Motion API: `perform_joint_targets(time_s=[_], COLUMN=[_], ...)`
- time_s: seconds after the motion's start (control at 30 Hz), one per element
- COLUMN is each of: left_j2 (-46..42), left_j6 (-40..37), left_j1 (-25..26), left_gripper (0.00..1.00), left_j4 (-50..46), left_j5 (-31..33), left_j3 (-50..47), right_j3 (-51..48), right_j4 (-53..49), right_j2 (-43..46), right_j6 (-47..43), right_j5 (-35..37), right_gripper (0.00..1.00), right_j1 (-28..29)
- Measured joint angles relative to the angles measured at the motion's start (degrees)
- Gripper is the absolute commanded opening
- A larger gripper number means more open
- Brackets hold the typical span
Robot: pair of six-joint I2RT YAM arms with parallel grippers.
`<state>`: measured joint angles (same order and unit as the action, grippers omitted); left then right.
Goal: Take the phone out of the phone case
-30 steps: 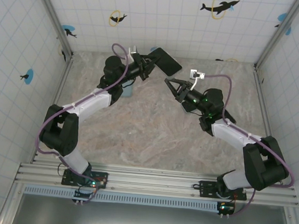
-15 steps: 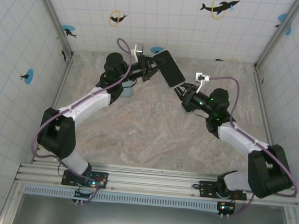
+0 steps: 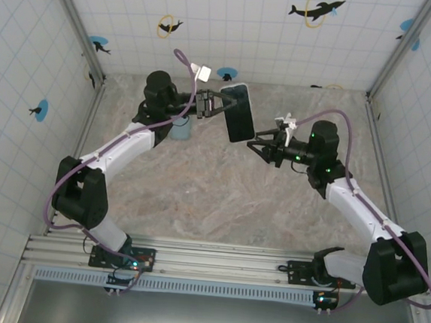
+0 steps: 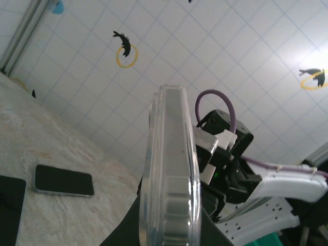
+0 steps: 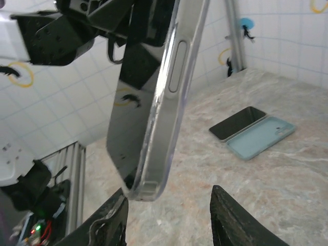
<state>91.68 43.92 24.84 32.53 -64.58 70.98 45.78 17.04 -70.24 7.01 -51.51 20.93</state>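
Clamping one end of the black phone in a clear plastic case [image 3: 237,112], the left gripper [image 3: 214,105] holds it aloft; the right gripper [image 5: 169,205] stands half-spread, empty, nearby. Likely rigid, slippery: pinch the case rim

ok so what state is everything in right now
phone, inside the clear case, held up off the table
left gripper, shut on the clear case
right gripper, open, fingers below the phone's lower corner
second phone, bare, flat on the table
blue case, empty, flat beside the second phone
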Motion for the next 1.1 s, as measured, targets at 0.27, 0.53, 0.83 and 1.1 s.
perform_joint_targets(time_s=[0.27, 0.53, 0.83, 1.1], left_j2=[-0.31, -0.39, -0.52, -0.55], left_j6=[-8.31, -11.93, -12.63, -12.59], left_j1=[-0.04, -0.09, -0.09, -0.09], left_gripper=[0.00, 0.00, 0.00, 0.00], left_j4=[-3.06, -5.79, -6.45, -6.67], left_j5=[-6.21, -7.96, -8.41, -8.52], left_j3=[0.00, 0.00, 0.00, 0.00], right_j3=[4.70, 9.03, 10.05, 10.10], right_j4=[-8.13, -18.16, -23.85, -24.06], right_j2=[-2.49, -5.03, -6.16, -6.93], right_j6=[-10.47, -18.10, -22.18, -21.64], right_j5=[-7.56, -10.21, -10.49, -10.82], right_gripper=[0.27, 0.25, 0.23, 0.18], right_j1=[0.09, 0.50, 1.18, 1.97])
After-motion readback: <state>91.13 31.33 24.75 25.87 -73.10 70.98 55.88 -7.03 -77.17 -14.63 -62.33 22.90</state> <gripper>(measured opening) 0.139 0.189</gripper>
